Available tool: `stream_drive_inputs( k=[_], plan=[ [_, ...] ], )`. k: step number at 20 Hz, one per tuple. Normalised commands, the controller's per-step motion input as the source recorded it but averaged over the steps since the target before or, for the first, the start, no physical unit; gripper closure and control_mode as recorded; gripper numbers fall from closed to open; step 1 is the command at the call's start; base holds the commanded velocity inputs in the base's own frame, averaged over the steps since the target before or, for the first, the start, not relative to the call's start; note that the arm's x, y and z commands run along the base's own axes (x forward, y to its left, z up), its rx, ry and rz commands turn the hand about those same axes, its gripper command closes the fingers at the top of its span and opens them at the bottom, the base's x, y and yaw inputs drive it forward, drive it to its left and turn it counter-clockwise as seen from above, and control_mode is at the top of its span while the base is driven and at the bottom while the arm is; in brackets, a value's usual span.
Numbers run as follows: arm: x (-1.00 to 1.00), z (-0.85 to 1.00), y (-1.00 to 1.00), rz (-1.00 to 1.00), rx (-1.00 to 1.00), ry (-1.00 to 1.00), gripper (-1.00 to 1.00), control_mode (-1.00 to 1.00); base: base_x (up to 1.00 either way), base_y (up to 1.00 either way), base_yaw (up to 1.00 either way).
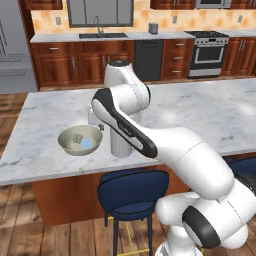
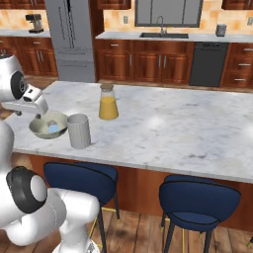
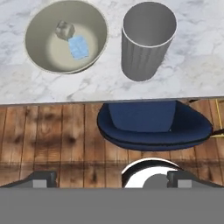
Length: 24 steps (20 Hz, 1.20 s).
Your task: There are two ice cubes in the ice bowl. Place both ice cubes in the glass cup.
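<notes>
We see the pincer [image 3: 112,178] with its tips wide apart, holding nothing, above the near edge of the table [image 3: 183,74]. Both ice cubes [image 3: 72,39] lie in the ice bowl [image 3: 37,57], just left of the glass cup [image 3: 146,48].

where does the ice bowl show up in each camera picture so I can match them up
Left base view: the ice bowl sits left of centre on the marble island counter, left of the arm.
Right base view: far left, near the counter's front edge.
Hand view: top left.
Shared landmark: the glass cup stands right beside the bowl.
</notes>
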Motion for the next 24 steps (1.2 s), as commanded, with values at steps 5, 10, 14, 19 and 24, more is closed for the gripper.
stream_drive_inputs(
  k=[5,10,14,19,24],
  plan=[
    [0.41,-0.07,0.68,0.00,0.00,0.06,-1.00,-1.00,0.00,0.00,0.00],
    [0.58,-0.16,0.53,0.00,-0.01,0.07,-1.00,-1.00,0.00,0.00,0.00],
    [0.12,-0.15,0.04,0.00,-0.05,0.10,-1.00,-1.00,0.00,0.00,0.00],
    [0.46,-0.38,0.29,0.00,-0.04,0.07,-1.00,-1.00,0.00,0.00,0.00],
    [0.47,-0.43,0.17,0.00,0.00,0.04,-1.00,-1.00,0.00,0.00,0.00]
  ],
)
